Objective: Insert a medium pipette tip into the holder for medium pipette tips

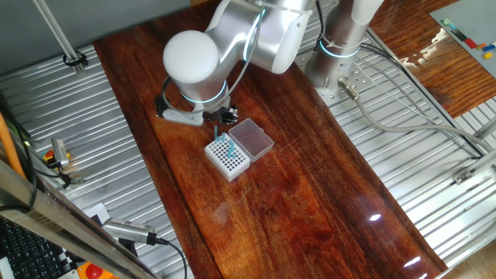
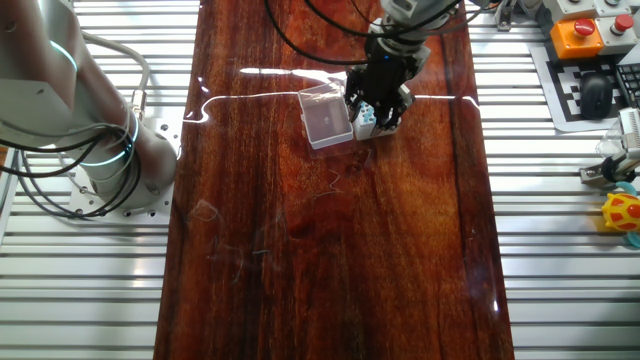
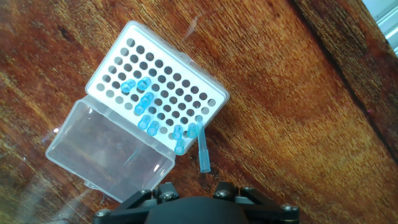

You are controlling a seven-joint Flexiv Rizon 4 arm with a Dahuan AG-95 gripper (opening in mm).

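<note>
the medium pipette tip is seen tilted, its point in a hole at the holder's five o'clock edge. several blue tips are seated in the grid. whether the gripper is clenched cannot be told.

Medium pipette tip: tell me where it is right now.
In the hand view the medium pipette tip stands tilted at the holder's lower right corner, its narrow end in an edge hole, beside the seated blue tips.

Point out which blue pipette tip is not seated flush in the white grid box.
The long translucent blue tip at the edge of the white holder, leaning outward over the wood. The others sit sunk in holes, only their round tops showing.
</note>
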